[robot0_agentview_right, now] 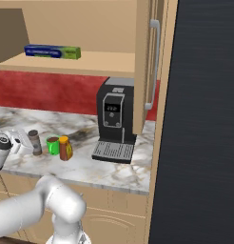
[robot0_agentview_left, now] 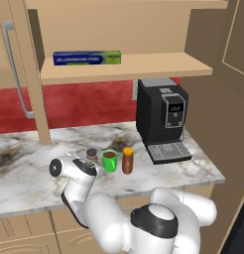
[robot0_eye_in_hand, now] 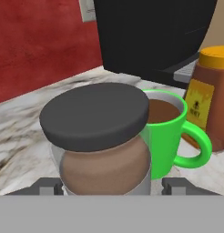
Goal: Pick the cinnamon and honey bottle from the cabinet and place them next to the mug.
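Note:
On the marble counter [robot0_agentview_left: 25, 173] the cinnamon jar [robot0_agentview_left: 91, 155] stands upright, just left of the green mug [robot0_agentview_left: 109, 160]. The honey bottle [robot0_agentview_left: 127, 160] stands upright on the mug's right, close beside it. My gripper [robot0_agentview_left: 93, 165] sits low at the jar. In the hand view the jar [robot0_eye_in_hand: 102, 136] stands between my fingertips [robot0_eye_in_hand: 175, 184], with a small gap showing on its right, so the gripper [robot0_eye_in_hand: 113, 185] looks open around it. The mug [robot0_eye_in_hand: 166, 132] and honey bottle [robot0_eye_in_hand: 214, 95] stand just behind it. The cabinet [robot0_agentview_left: 129, 67] hangs above with its doors open.
A black coffee machine [robot0_agentview_left: 161, 114] stands on the counter right of the bottle. A blue and green foil box [robot0_agentview_left: 87, 58] lies on the cabinet shelf. The open cabinet door with the long bar handle [robot0_agentview_left: 15, 74] hangs at the left. A dark tall panel [robot0_agentview_right: 204, 119] bounds the right side.

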